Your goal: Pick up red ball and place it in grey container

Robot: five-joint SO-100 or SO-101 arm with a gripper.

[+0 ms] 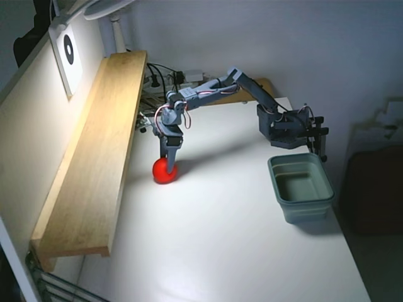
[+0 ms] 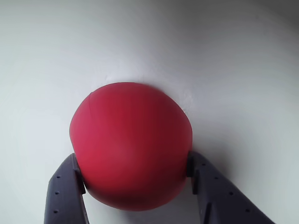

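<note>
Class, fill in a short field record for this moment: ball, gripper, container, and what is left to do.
ball: red ball on the white table, beside the wooden shelf
gripper: gripper down at the ball, a finger pressed on each side
container: grey container empty, apart at the right of the fixed view
left to do: lift, carry, drop in
</note>
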